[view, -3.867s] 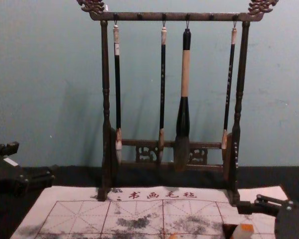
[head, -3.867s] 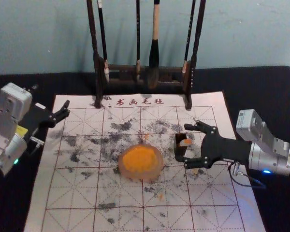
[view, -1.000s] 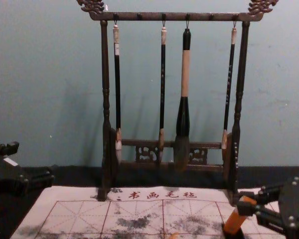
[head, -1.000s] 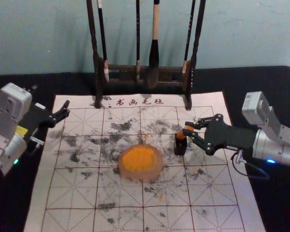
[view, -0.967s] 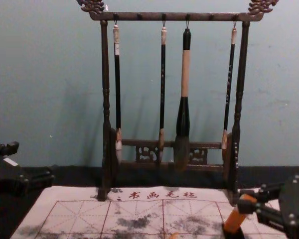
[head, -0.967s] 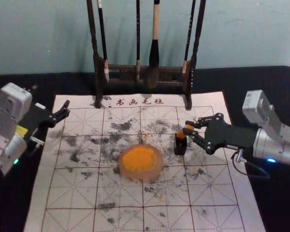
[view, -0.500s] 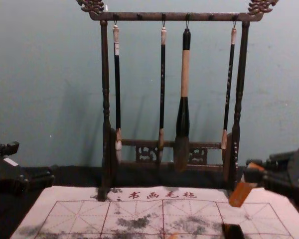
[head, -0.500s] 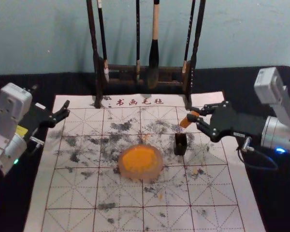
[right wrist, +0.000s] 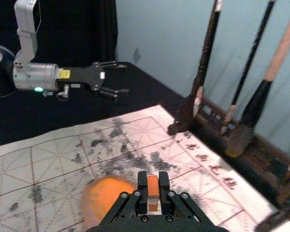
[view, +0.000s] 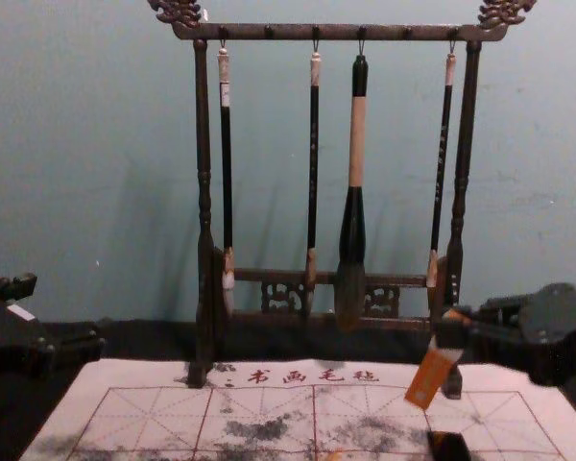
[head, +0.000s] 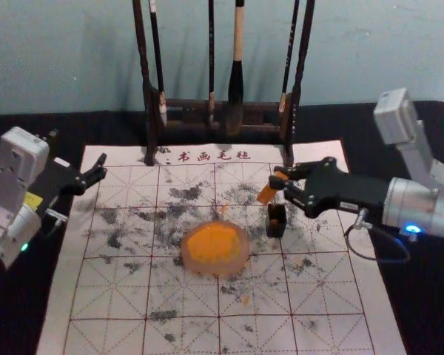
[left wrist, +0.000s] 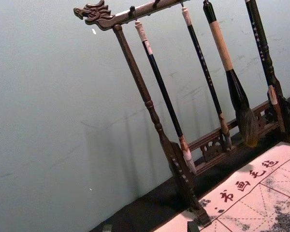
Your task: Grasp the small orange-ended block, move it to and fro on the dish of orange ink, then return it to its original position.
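The right gripper (head: 277, 176) clamps the orange block (head: 266, 195) near its top, over the mat (head: 333, 296), rightward of centre. Probably light, rigid: grip high. The left gripper (right wrist: 126, 78), idle, stands open by the far left corner.

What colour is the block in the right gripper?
The block is orange, clearest in the chest view, held by the right gripper.
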{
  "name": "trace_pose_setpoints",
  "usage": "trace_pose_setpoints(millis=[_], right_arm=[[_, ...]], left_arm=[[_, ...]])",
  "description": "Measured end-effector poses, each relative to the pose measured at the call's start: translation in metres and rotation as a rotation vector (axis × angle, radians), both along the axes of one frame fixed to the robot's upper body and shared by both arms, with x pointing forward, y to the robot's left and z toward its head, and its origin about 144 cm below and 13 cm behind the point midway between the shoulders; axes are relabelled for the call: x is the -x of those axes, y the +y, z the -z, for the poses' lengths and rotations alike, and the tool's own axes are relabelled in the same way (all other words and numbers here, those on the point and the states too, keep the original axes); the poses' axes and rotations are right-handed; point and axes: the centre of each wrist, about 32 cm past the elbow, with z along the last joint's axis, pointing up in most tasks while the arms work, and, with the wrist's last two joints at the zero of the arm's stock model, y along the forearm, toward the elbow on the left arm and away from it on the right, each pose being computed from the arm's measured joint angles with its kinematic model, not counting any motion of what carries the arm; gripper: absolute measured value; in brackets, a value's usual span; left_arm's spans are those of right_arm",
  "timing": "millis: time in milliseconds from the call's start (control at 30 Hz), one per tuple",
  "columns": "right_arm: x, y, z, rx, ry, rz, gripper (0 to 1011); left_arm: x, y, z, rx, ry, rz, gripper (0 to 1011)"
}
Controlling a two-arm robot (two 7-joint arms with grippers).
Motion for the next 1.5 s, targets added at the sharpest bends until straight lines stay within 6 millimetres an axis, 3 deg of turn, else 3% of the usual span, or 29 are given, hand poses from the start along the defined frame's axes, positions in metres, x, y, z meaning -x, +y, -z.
trace_pose_setpoints(millis=[767,1500], right_arm=[[-0.024,0.048,0.016,0.114,0.060,-0.166,144],[-0.042,0.069,0.026,0.140,0.073,-0.158,144]], left_arm=[[0.000,0.000,0.000,0.000,0.000,0.000,1001],[0.000,0.000,0.000,0.000,0.000,0.000,1001]])
